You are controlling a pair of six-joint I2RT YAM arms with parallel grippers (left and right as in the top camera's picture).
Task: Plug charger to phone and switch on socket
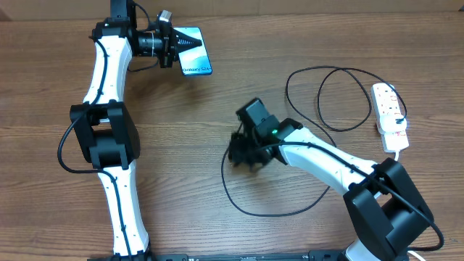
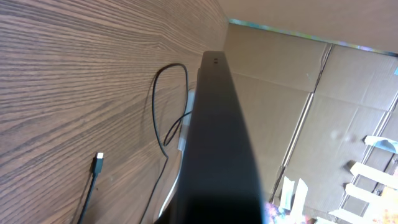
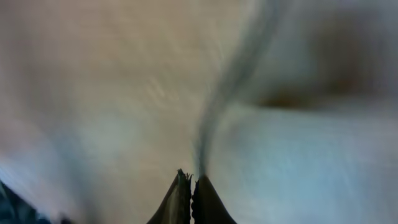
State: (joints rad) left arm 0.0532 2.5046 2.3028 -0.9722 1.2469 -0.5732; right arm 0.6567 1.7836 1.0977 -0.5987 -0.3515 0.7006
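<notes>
**A:** Where is the phone, and which way does it point?

**B:** It's clamped by one long side in the left end effector, near the tabletop's far edge, a little left of centre. Its long axis runs across the jaws, with the "Galaxy S24" end toward the front and the screen up.

**A:** And the right end effector?

**B:** It's mid-tabletop, fingertips pinched narrow on the charger. The connector plug lies flat, and the socket sits far right.

Left hand clamped; right hand pinched (tips meeting).

Dark phone edge — charger plug alongside
</notes>
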